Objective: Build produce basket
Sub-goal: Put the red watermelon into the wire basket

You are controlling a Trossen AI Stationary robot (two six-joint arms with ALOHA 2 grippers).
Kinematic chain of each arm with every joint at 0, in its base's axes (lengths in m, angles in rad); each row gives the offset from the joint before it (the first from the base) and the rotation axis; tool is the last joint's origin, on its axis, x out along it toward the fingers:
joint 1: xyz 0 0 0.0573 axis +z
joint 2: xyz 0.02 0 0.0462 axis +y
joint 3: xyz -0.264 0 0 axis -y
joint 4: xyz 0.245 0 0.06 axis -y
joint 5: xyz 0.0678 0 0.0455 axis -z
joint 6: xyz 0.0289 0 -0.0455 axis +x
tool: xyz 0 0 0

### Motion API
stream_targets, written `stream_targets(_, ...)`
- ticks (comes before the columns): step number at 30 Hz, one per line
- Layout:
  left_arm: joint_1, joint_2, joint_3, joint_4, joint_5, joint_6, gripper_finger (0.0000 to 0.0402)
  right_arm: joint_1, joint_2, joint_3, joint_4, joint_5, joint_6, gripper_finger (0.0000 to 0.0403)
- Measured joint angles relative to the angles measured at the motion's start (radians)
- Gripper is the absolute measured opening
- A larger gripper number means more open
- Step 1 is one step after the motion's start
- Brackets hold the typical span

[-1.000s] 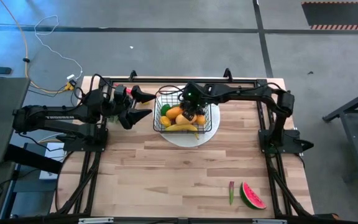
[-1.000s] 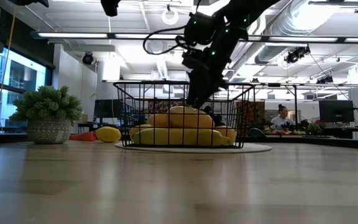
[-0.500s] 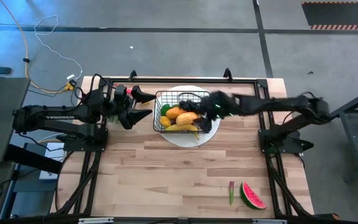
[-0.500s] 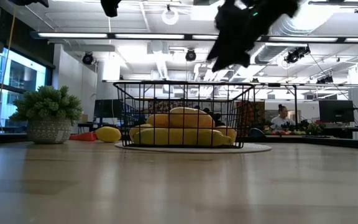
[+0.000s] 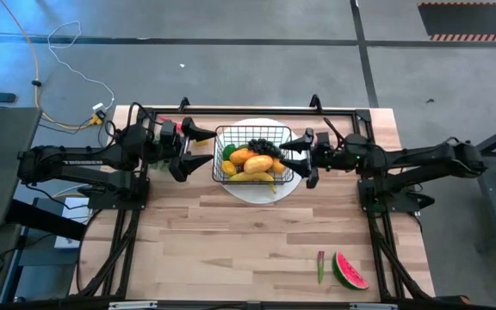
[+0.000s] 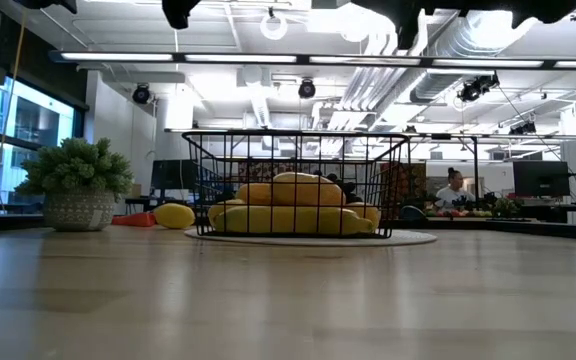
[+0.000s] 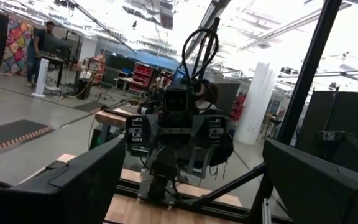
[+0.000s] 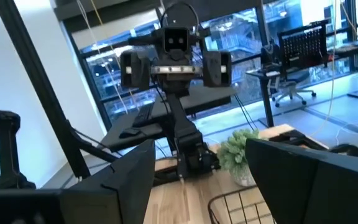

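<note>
Nearest the front edge, a red watermelon slice (image 5: 350, 271) and a thin green stalk (image 5: 320, 265) lie unpacked. Farther back, the black wire-mesh basket (image 5: 220, 147) sits on a round white plate (image 5: 295, 182), holding a yellow banana (image 5: 250, 176), orange mango (image 5: 259, 163) and dark grapes (image 5: 261, 146). The left gripper (image 5: 200, 145) and right gripper (image 5: 297, 157) flank it, fingers spread and empty, probably to keep its mouth clear.

White lettering is showing along the left arm (image 5: 67, 159) in the high view, too small to be read. No other text is appearing anywhere.
</note>
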Motion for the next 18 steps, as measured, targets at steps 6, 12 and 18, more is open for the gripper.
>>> stream_targets(6,0.0,0.0,0.0,-0.001,0.0,0.0,0.0372,0.0,0.0,0.0,0.0,0.0,0.008,0.0233)
stream_targets(12,0.0,0.0,0.0,0.0,0.0,0.001,0.0372,0.0,0.0,0.0,0.001,0.0,0.009,0.0233)
stream_targets(18,0.0,0.0,0.0,0.0,0.0,0.0,0.0372,0.0,0.001,0.0,0.001,0.0,0.024,0.0233)
